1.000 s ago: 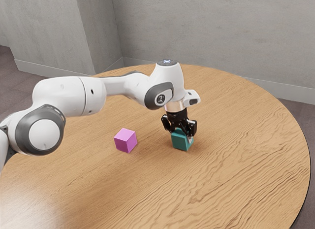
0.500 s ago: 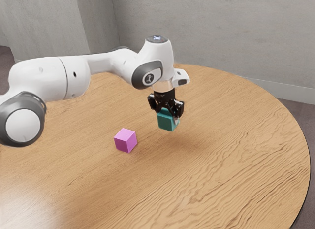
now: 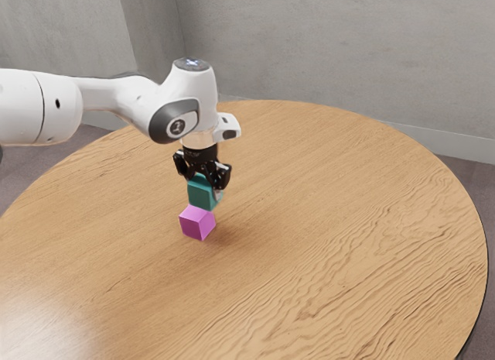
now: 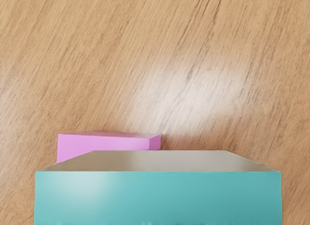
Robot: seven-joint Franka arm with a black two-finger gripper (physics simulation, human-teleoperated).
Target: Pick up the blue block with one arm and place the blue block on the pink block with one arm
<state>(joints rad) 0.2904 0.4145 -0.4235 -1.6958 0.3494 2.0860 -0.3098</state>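
- While clamped from two sides by the gripper (image 3: 203, 179), the blue block (image 3: 201, 196) hangs just over the pink block (image 3: 196, 223); whether they touch cannot be told.
- It looks teal and square-edged.
- Open worktop (image 3: 348, 221) surrounds both, its round edge well apart.
- The wrist view shows the pink block partly covered, offset toward one corner.

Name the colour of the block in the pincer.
Teal; the block shows best in the wrist view.

There are a teal block (image 3: 201, 196), pink block (image 3: 196, 223), black hand (image 3: 204, 182) and tan wood-grain table (image 3: 348, 221).
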